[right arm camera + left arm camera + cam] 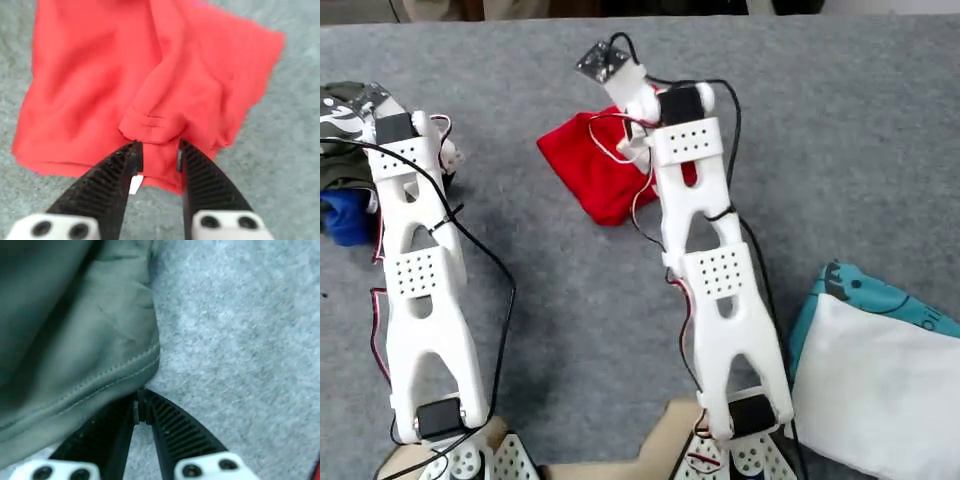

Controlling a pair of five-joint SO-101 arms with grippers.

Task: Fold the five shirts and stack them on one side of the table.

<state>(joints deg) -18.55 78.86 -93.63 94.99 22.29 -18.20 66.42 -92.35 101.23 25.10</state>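
While two arms extend over the grey table | left gripper: tips together at one green shirt's hem, table's left edge, beside one blue shirt | right gripper: tips apart over one red shirt, centre | right edge: one white shirt on one teal shirt

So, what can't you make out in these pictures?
1. Shirt pile, high view: cut by the left edge, partly under the left arm; count unclear.
2. White shirt and teal shirt, high view: cut off by the right and bottom edges.
3. Red shirt, high view: partly hidden by the right arm.
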